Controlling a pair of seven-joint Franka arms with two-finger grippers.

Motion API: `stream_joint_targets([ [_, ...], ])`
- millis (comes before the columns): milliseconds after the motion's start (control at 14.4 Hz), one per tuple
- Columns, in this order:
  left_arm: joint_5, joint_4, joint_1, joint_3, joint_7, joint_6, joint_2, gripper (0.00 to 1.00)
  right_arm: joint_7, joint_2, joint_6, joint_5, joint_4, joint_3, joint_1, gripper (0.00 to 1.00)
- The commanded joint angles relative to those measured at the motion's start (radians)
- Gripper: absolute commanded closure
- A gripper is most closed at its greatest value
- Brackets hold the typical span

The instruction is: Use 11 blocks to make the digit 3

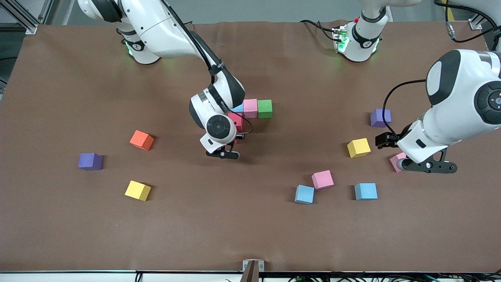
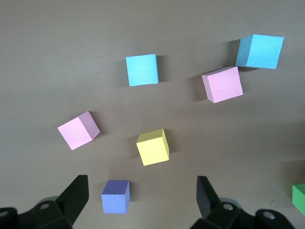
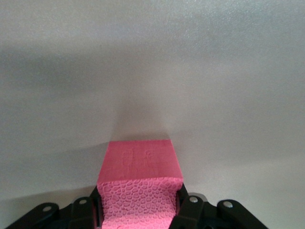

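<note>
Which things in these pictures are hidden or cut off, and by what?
- Front view: the right gripper and arm cover most of the light blue block and part of the red block it holds, so how they join the row is unclear.
- Front view: the left gripper covers part of a pink block.
- Left wrist view: the green block is cut off by the edge.
- Right wrist view: only the held block shows.

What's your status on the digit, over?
Right gripper shut on red block, beside the started row: pink, green. Left gripper open, waiting over loose blocks. Nothing in the way.
</note>
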Motion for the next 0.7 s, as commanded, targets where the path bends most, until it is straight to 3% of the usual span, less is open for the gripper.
stream_joint_targets([
  [0,-0.001,-0.008,0.002,-0.001,0.015,0.003,-0.019,0.0,0.02,-0.023,-0.002,0.021,-0.039,-0.007,0.013,0.61],
  [626,-0.005,-0.01,0.002,-0.004,0.015,0.016,-0.019,0.0,-0.014,-0.017,0.017,0.014,-0.033,-0.007,0.019,0.61],
])
